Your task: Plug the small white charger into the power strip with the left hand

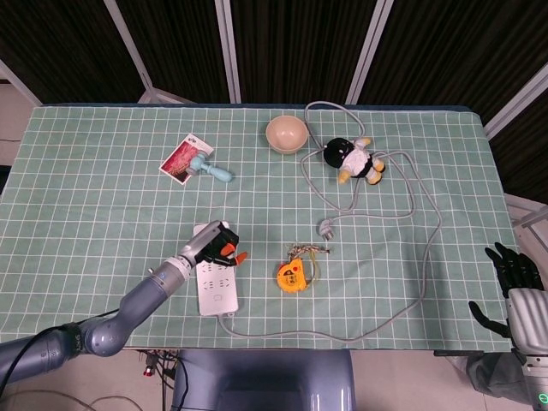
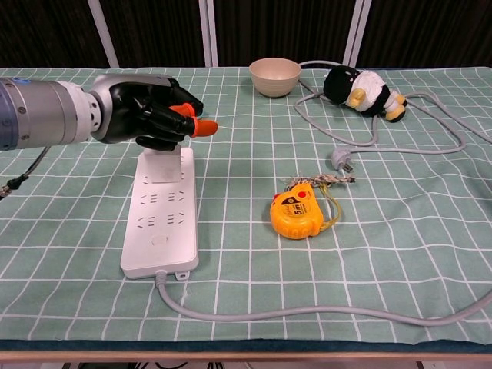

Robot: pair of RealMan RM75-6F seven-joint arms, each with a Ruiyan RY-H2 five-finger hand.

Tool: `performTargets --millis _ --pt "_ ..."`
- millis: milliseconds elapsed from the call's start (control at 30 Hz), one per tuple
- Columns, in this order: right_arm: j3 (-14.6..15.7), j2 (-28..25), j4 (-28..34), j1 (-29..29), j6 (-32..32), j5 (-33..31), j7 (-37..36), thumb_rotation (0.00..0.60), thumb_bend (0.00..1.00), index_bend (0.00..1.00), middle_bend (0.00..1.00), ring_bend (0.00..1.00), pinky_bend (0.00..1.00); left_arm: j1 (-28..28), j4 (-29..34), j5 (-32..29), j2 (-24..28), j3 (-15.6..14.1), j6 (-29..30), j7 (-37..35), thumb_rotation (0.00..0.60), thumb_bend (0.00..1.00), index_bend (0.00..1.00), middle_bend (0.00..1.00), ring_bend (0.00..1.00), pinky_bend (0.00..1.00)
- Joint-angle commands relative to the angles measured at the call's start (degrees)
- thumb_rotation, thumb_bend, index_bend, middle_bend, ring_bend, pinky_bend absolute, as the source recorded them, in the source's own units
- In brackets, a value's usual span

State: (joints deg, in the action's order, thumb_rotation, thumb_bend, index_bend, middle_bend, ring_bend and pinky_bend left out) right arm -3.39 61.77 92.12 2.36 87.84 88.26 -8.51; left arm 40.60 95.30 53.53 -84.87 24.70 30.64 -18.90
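Observation:
The white power strip point(image 1: 217, 287) point(image 2: 160, 223) lies near the table's front edge, and its grey cable runs off to the right. The small white charger point(image 2: 164, 167) sits on the strip's far end. My left hand point(image 1: 218, 243) point(image 2: 150, 111), black with orange fingertips, is directly over the charger with its fingers curled in and nothing in them. One orange-tipped finger points right. I cannot tell whether the hand touches the charger. In the head view the hand hides most of the charger. My right hand point(image 1: 514, 276) is off the table's right front corner, fingers apart.
A yellow tape measure point(image 1: 291, 276) point(image 2: 296, 215) lies right of the strip. A loose grey plug point(image 1: 325, 228) point(image 2: 340, 160) lies beyond it. Farther back are a beige bowl point(image 1: 286, 134), a penguin plush point(image 1: 353, 159), a red card point(image 1: 180, 159) and a light blue tool point(image 1: 212, 169).

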Motion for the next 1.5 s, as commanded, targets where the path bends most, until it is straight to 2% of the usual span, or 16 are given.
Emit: performTargets --millis 33,600,1500 --pt "0.0 0.0 0.0 0.0 0.0 0.0 0.1 0.600 0.35 0.07 0.00 0.00 0.00 -1.2 -1.5 3.3 -0.2 0.3 -0.2 -2.9 0.600 0.33 0.93 1.00 1.00 1.00" --pt "0.0 0.1 0.0 0.0 0.0 -0.1 0.2 0.600 0.35 0.07 0.00 0.00 0.00 -0.9 -5.3 9.4 -0.5 -1.5 -0.2 -9.6 0.600 0.33 0.93 1.00 1.00 1.00" --pt "0.0 0.2 0.2 -0.1 -0.1 -0.3 0.3 0.600 0.35 0.07 0.00 0.00 0.00 -0.6 -8.3 12.1 -0.6 -5.0 1.9 -14.5 0.600 0.33 0.93 1.00 1.00 1.00"
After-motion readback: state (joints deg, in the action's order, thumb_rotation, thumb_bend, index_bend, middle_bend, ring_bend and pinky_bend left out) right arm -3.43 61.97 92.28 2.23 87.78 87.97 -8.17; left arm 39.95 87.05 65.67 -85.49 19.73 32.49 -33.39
